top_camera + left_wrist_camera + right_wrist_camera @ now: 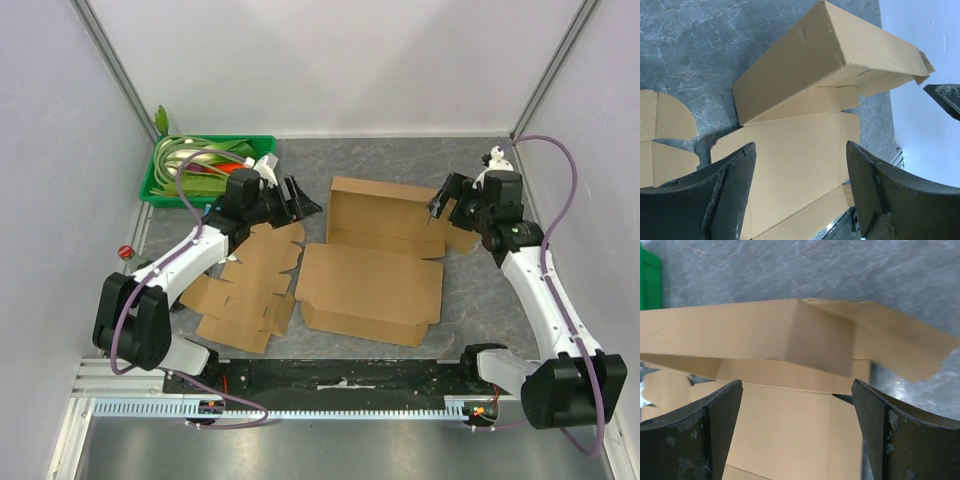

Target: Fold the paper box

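Note:
The brown paper box (375, 262) lies half-formed in the middle of the table, its far panel (385, 208) raised and its near lid (368, 285) flat. My left gripper (302, 200) hovers open just left of the box's far left corner, nothing between its fingers (730, 195). In the left wrist view the raised box wall (805, 70) and flat panel (795, 155) fill the frame. At the box's far right corner my right gripper (443, 198) stands open, with the side flap (900, 340) and wall (750, 332) ahead of its fingers (890, 435).
A flat unfolded cardboard blank (248, 285) lies left of the box, under the left arm. A green bin (200, 170) with green and red items sits at the far left. A bottle with a red cap (126, 251) is by the left wall.

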`<move>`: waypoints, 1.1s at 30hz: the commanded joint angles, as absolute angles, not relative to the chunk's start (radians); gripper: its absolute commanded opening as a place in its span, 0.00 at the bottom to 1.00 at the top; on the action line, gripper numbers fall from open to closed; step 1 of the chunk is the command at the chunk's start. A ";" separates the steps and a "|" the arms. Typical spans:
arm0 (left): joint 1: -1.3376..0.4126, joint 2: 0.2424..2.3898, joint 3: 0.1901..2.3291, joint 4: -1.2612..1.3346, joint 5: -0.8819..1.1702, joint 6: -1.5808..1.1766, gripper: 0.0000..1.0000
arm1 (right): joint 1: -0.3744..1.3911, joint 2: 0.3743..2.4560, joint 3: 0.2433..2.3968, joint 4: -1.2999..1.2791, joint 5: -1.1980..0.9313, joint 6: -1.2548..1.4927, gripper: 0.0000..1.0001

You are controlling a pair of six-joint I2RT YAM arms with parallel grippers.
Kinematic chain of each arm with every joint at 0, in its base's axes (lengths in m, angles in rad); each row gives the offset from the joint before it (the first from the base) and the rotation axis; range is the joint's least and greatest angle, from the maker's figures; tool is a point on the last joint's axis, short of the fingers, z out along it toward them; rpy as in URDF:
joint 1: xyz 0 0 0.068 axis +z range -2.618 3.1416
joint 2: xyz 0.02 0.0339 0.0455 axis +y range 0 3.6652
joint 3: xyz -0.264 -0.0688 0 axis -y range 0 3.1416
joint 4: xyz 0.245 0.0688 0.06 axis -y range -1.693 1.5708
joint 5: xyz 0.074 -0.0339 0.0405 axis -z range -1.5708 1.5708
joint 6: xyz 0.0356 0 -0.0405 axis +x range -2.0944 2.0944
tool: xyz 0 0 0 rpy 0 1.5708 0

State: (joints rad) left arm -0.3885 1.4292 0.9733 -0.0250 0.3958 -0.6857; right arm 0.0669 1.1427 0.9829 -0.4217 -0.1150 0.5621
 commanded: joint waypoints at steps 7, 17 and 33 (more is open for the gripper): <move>-0.408 1.445 1.060 0.018 0.363 -0.543 0.79 | 0.012 0.980 0.804 -0.614 -0.036 0.614 0.98; -0.724 1.364 1.087 0.031 0.077 -0.368 0.70 | -0.120 0.900 0.877 -0.629 -0.058 0.456 0.96; -0.830 1.431 0.787 0.377 -0.440 -0.278 0.73 | -0.098 0.919 0.991 -0.598 -0.348 0.376 0.92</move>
State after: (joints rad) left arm -0.8196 1.3857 0.8383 0.2436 -0.1806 -0.6075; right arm -0.1139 0.9100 0.9409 -0.6102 -0.2806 0.4152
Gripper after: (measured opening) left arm 0.755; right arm 0.942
